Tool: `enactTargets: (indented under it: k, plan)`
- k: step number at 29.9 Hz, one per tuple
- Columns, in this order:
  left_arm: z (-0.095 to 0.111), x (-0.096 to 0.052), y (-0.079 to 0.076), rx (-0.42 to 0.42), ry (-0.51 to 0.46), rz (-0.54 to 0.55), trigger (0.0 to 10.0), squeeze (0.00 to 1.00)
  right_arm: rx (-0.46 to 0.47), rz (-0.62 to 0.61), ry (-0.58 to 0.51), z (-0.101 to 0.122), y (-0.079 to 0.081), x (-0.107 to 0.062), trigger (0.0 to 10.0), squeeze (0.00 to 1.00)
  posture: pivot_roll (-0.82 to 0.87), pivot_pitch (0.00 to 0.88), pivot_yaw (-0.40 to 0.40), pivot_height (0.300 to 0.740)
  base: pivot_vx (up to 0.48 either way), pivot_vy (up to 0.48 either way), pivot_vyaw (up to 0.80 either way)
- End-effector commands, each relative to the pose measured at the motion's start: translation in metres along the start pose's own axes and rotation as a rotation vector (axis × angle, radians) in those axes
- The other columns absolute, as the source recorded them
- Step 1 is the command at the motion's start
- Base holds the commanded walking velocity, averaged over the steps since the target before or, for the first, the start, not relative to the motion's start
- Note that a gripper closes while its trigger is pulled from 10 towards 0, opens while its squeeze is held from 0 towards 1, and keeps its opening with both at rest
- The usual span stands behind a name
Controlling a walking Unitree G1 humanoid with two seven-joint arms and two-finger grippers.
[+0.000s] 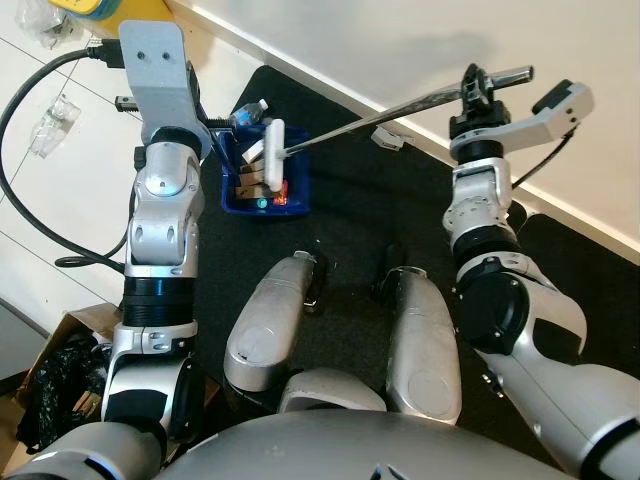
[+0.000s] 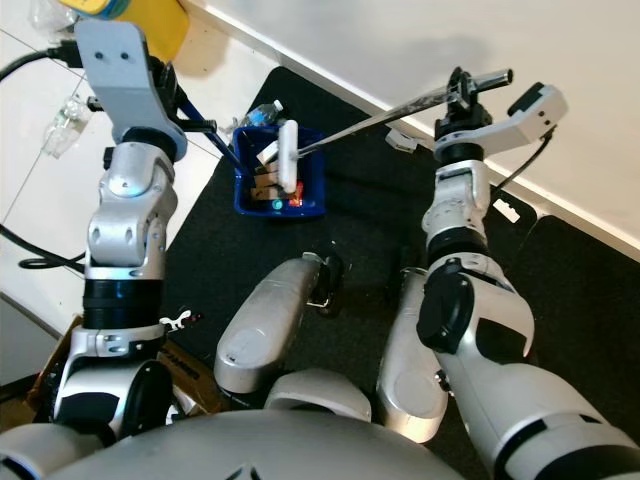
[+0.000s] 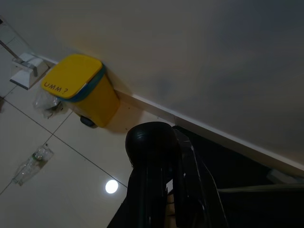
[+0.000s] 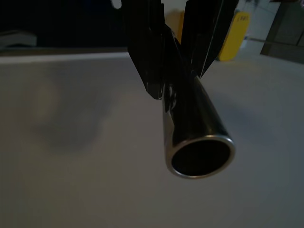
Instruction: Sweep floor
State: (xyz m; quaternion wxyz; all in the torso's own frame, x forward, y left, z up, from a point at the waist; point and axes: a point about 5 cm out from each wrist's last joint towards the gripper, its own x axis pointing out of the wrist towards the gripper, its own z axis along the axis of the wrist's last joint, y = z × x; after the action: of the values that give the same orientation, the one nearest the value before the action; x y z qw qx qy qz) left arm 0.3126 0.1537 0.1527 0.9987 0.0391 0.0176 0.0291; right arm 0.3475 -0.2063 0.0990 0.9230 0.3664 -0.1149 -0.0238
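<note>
A blue dustpan (image 1: pixel 262 203) stands on the black mat (image 1: pixel 350 230) in front of my legs, holding brown scraps, with a clear bottle (image 1: pixel 250 112) behind it. Its blue handle rises to my raised left gripper (image 1: pixel 210 124), which is shut on it; in the left wrist view the fingers (image 3: pixel 190 180) close around a dark rounded grip. My right gripper (image 1: pixel 478 92) is shut on the chrome broom handle (image 1: pixel 400 108) near its upper end, seen as a steel tube (image 4: pixel 197 137) in the right wrist view. The white broom head (image 1: pixel 275 150) sits over the dustpan's mouth.
A yellow bin (image 3: pixel 83 88) stands against the wall at the far left. Crumpled clear plastic (image 1: pixel 50 125) lies on the white tiles, and a black cable (image 1: pixel 30 220) hangs from my left arm. A cardboard box with a black bag (image 1: pixel 55 375) sits by my left side. White scraps (image 1: pixel 388 137) lie along the baseboard.
</note>
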Motion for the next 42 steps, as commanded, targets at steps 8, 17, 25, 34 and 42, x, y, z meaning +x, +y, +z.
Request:
enactTargets:
  k: [8, 17, 25, 34, 42]
  plan:
    - [-0.034, 0.004, -0.012, -0.064, 0.154, -0.008, 10.0, 0.00, -0.086, 0.281, -0.202, 0.076, 0.020, 0.002, 10.0, 0.00, 0.28, 0.302, 0.043, 0.740, 0.000, 0.000, 0.00]
    - [-0.042, 0.015, -0.019, -0.135, 0.221, -0.008, 10.0, 0.00, -0.055, 0.457, -0.186, 0.102, 0.041, -0.005, 10.0, 0.00, 0.21, 0.246, 0.012, 0.740, 0.000, 0.000, 0.00]
    - [-0.035, 0.022, 0.021, -0.201, 0.217, 0.114, 10.0, 0.00, -0.297, 0.324, 0.149, 0.027, 0.027, -0.015, 10.0, 0.00, 0.22, 0.184, -0.027, 0.740, 0.000, 0.000, 0.00]
    - [-0.028, 0.014, 0.095, -0.244, 0.193, 0.327, 10.0, 0.00, -0.493, 0.382, 0.407, -0.012, 0.035, -0.016, 10.0, 0.00, 0.25, 0.137, -0.089, 0.740, 0.000, 0.000, 0.00]
    - [-0.019, 0.003, 0.131, -0.299, 0.163, 0.432, 10.0, 0.00, -0.527, 0.368, 0.432, -0.018, 0.041, -0.002, 10.0, 0.00, 0.28, 0.086, -0.116, 0.740, 0.000, 0.000, 0.00]
